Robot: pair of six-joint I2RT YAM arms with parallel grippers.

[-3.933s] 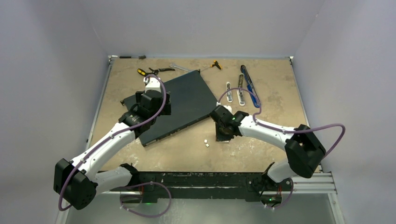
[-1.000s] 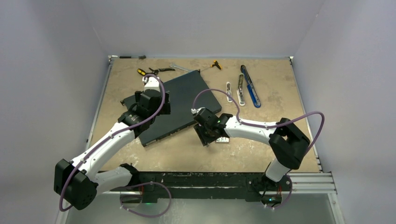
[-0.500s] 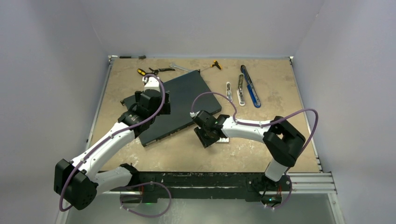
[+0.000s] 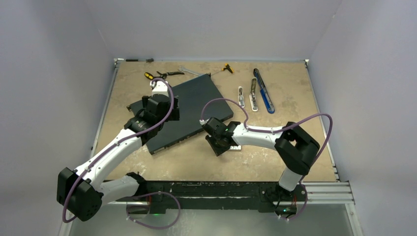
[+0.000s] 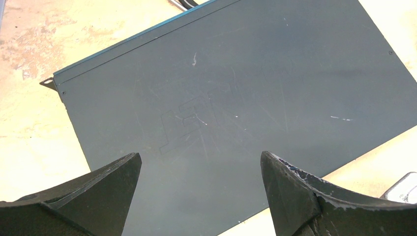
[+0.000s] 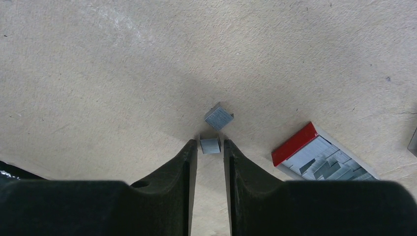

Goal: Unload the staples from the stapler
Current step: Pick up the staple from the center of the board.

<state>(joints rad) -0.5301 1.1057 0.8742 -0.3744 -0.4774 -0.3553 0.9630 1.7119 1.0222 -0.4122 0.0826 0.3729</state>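
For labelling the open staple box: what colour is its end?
Red. The box end shows best in the right wrist view.

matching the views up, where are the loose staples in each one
top external: hidden under the right gripper.
left wrist: not in it.
right wrist: staples just below centre, with a second bit just above.
shared landmark: the tan table.

Left fingers (image 5: pixel 93 196) wide, right fingers (image 6: pixel 169 189) narrow
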